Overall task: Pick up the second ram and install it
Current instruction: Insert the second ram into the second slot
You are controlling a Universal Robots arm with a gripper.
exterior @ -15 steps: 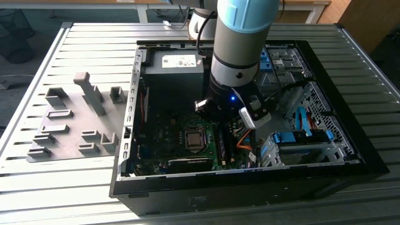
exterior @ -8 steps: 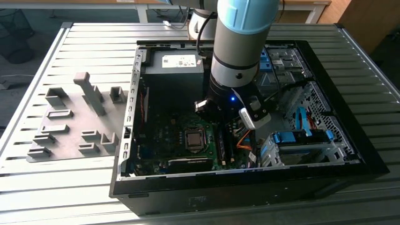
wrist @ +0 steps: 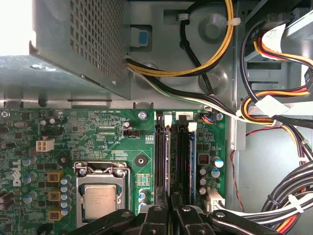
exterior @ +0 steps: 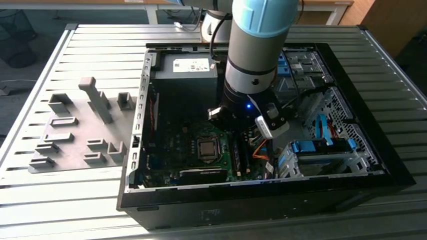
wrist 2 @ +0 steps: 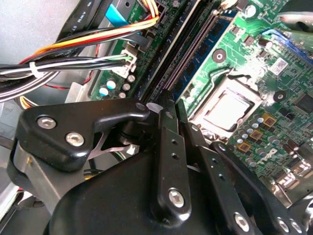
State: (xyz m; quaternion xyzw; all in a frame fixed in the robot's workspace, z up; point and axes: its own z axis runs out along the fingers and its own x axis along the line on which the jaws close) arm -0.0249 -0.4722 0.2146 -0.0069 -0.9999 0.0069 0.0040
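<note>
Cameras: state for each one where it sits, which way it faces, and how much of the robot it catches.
Exterior view: off the arm, above, looking down at the open computer case; the arm descends into it.
First wrist view: on the wrist, facing the motherboard; the gripper linkage at the edge.
Second wrist view: on the wrist, slanting along the gripper's links.
Both wrist views share the processor socket.

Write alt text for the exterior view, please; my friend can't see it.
A robot arm reaches down into an open computer case lying on a slatted metal table, its end effector low over the green motherboard. Grey fixture blocks sit on the exterior view's left.
</note>
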